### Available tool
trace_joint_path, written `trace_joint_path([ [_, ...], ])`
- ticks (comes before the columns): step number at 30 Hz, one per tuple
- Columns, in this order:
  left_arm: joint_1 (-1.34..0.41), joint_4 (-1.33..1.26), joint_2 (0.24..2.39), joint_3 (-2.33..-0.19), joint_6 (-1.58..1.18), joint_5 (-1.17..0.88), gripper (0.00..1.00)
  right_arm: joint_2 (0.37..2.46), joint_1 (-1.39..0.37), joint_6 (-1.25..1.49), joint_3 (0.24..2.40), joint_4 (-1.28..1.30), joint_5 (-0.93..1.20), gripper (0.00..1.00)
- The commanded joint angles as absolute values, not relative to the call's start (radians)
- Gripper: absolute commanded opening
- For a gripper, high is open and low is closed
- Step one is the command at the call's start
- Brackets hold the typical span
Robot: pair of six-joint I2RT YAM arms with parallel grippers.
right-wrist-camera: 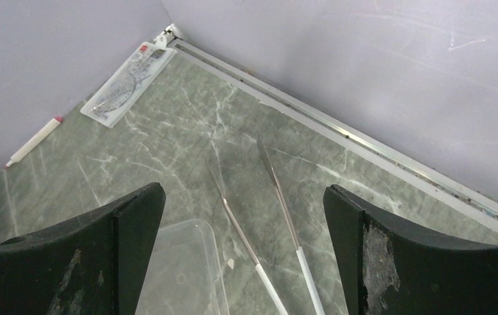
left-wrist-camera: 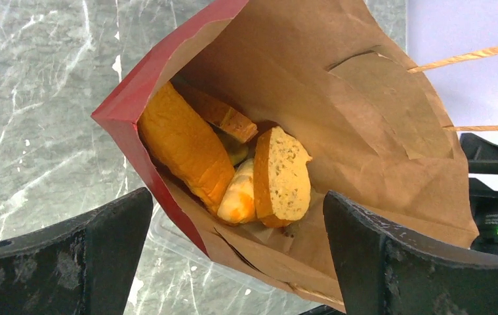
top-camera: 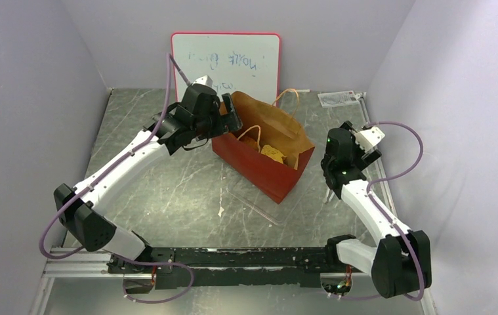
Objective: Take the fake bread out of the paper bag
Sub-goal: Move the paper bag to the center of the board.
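Lighting even, diffuse, moderately bright; shadows faint and soft. Mild sheen on table (top-camera: 167, 190). Whiteboard (top-camera: 226, 62) writing too blurred to read. Wrist views sharp.

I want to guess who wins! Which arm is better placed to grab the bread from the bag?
Left. The left claw is open at the mouth of the paper bag, looking at the fake bread. The right claw points at a table corner.

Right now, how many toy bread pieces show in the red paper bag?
4, inside the red paper bag: long orange loaf leftmost, brown-crusted slice behind it, small orange roll, cut tan slice rightmost. Others may hide.
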State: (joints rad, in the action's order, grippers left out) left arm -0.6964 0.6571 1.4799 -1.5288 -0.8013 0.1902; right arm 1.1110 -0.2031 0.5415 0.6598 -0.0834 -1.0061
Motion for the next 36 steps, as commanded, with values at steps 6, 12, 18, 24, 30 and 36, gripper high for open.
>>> trace_joint_path([
  [6, -0.704, 0.664, 1.561, -1.610, -0.828, 0.184, 0.98, 1.071, -0.205, 0.552, 0.656, -0.046, -0.996, 0.93],
  [12, -0.707, 0.641, 1.580, -1.585, -0.853, 0.111, 0.98, 1.095, -0.206, 0.593, 0.677, 0.015, -0.986, 0.93],
  [18, -0.709, 0.578, 1.559, -1.528, -0.858, 0.059, 0.70, 1.111, -0.206, 0.637, 0.688, 0.063, -1.008, 0.93],
  [24, -0.709, 0.559, 1.537, -1.525, -0.857, 0.043, 0.35, 1.114, -0.206, 0.662, 0.694, 0.091, -1.008, 0.93],
  [30, -0.710, 0.530, 1.511, -1.520, -0.880, 0.017, 0.07, 1.118, -0.206, 0.676, 0.710, 0.122, -1.008, 0.93],
  [36, -0.710, 0.476, 1.482, -1.523, -0.913, 0.041, 0.07, 1.133, -0.205, 0.702, 0.729, 0.165, -1.008, 0.93],
])
